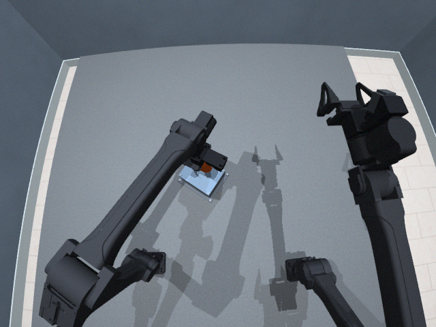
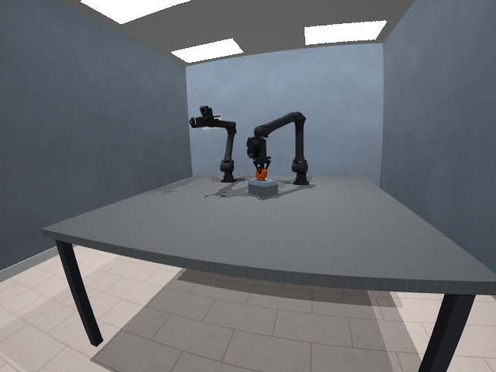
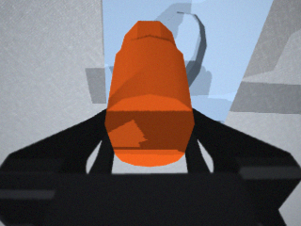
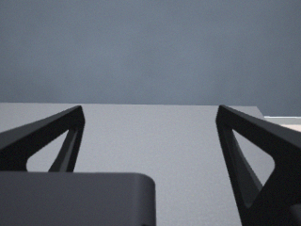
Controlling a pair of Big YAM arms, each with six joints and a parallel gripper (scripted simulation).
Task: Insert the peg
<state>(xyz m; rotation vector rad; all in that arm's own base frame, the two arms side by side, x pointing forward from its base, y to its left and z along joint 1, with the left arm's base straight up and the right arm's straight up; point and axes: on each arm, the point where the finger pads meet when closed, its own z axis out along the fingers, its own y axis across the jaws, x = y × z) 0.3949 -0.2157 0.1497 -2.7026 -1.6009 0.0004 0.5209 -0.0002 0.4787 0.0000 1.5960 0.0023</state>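
Observation:
My left gripper point(image 2: 262, 170) point(image 3: 150, 112) is shut on the orange faceted peg point(image 1: 206, 167) point(image 2: 261, 175) point(image 3: 150, 75). The peg narrows at its lower end and looks slightly tilted in the exterior view. That end is at the top of the light blue plate point(image 1: 206, 186) point(image 2: 263, 189) point(image 3: 240, 28), a thick block. A dark curved rim of the hole point(image 3: 204, 40) shows to the right of the peg in the left wrist view; the peg hides the rest. Whether the tip is inside the hole I cannot tell. My right gripper point(image 1: 340, 85) point(image 4: 150, 112) is open and empty, far from the plate.
A thin clear base with small corner studs point(image 1: 210, 199) surrounds the plate's foot. The grey table point(image 1: 140, 88) point(image 2: 256, 235) carries both arms. The right arm is raised at the right side in the top view. Arm shadows cross the table around the plate.

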